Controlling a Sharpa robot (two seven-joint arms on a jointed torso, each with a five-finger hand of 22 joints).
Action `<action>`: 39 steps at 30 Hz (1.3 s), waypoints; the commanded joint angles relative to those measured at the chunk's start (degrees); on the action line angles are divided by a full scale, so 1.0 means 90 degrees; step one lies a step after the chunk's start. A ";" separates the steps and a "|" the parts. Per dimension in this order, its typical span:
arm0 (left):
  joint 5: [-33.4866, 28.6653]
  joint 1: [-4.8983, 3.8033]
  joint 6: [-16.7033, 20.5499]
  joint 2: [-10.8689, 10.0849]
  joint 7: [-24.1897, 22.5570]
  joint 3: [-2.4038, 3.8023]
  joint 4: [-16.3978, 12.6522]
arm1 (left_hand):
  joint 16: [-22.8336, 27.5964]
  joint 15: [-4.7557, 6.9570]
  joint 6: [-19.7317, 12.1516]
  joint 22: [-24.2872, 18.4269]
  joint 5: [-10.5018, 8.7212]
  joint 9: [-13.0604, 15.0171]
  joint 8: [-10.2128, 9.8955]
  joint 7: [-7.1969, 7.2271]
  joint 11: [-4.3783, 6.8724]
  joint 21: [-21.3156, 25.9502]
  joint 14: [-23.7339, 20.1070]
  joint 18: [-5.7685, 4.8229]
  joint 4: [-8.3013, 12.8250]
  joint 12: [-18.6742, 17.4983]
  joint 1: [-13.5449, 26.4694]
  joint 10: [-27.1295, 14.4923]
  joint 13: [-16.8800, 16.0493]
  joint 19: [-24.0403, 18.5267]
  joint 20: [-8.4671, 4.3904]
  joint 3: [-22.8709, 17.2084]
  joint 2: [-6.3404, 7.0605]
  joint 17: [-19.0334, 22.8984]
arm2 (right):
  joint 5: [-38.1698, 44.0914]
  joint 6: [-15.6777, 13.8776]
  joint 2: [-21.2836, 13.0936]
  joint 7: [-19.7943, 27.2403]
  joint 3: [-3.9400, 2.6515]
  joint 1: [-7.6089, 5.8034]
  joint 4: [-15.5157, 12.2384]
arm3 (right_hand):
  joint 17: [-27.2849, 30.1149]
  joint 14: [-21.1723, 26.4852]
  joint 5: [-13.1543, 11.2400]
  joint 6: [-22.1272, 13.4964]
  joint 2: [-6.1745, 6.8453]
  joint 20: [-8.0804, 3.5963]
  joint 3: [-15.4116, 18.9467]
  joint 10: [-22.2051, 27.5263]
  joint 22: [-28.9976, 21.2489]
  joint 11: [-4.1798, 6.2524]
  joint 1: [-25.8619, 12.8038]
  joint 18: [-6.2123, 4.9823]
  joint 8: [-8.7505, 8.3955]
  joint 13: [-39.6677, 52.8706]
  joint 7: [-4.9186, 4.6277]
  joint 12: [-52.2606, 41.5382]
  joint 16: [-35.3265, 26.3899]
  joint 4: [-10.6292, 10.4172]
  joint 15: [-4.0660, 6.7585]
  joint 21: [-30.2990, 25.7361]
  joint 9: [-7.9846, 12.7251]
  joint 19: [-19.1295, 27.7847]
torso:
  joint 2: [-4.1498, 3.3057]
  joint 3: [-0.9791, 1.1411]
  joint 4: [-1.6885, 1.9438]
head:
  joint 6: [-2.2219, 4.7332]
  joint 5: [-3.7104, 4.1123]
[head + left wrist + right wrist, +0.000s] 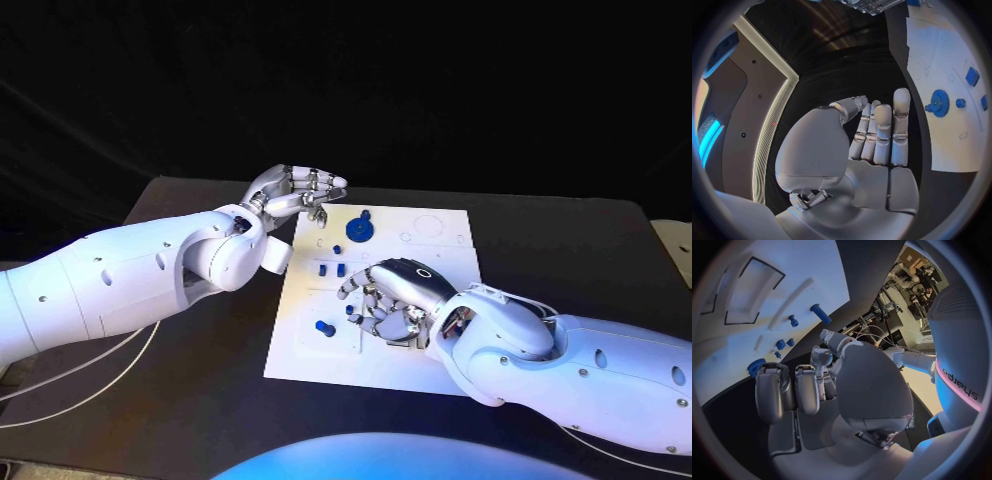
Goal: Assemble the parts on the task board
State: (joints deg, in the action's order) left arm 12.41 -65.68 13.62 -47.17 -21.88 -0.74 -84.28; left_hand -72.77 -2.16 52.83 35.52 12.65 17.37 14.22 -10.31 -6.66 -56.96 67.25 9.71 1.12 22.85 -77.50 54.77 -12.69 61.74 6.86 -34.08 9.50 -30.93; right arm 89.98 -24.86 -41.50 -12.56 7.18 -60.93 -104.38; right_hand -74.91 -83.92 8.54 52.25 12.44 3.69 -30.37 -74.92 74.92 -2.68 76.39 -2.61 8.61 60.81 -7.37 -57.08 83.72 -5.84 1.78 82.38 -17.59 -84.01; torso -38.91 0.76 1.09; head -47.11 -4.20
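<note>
Right robot hand (pixel 392 298) over task board (pixel 433 225); left robot hand (pixel 296 190) empty.

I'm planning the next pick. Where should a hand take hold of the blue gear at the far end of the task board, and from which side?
Probably by its toothed rim, coming straight down from above. The blue gear seems to lie flat on the task board, so only its rim offers opposing faces. The left hand hovers just beside it, holding nothing.
</note>
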 commanded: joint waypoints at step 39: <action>0.0017 -0.0001 -0.0102 0.0001 -0.0022 -0.0003 -0.0028 | -0.0020 0.0008 -0.0031 -0.0010 0.0021 0.0012 0.0046 0.0001 -0.0001 0.0039 -0.0056 0.0104 0.0015 0.0025 0.0009 -0.0049 0.0011 -0.0028 0.0025 0.0035 -0.0051 -0.0003 | -0.0009 0.0548 0.0969 -0.0205 0.0096 0.0242 0.0760 | -0.0528 -0.0455 -0.0089 0.0417 -0.0040 0.0146 0.0330 -0.0625 0.1477 -0.0070 -0.0165 0.0169 0.0147 0.1751 -0.0102 -0.1957 0.0213 -0.0148 -0.0094 0.0294 -0.0001 -0.0481 | -0.0004 -0.0006 -0.0009 | -0.0083 -0.0071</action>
State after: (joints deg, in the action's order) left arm 12.43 -65.67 13.50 -47.20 -21.77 -0.80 -84.35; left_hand -72.77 -2.16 52.83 35.48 12.65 17.42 14.42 -10.31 -6.66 -56.96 67.25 9.71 1.12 22.84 -77.50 54.78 -12.65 61.74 6.86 -34.07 9.50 -30.94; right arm 89.44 -21.26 -32.88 -14.47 8.02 -58.83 -97.55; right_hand -74.94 -83.92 7.97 55.64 12.67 4.64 -27.73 -80.17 74.95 -3.29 74.95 -1.69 9.74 74.97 -8.24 -74.50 85.43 -7.11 1.12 84.85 -17.51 -84.11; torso -38.92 0.69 1.04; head -47.83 -4.81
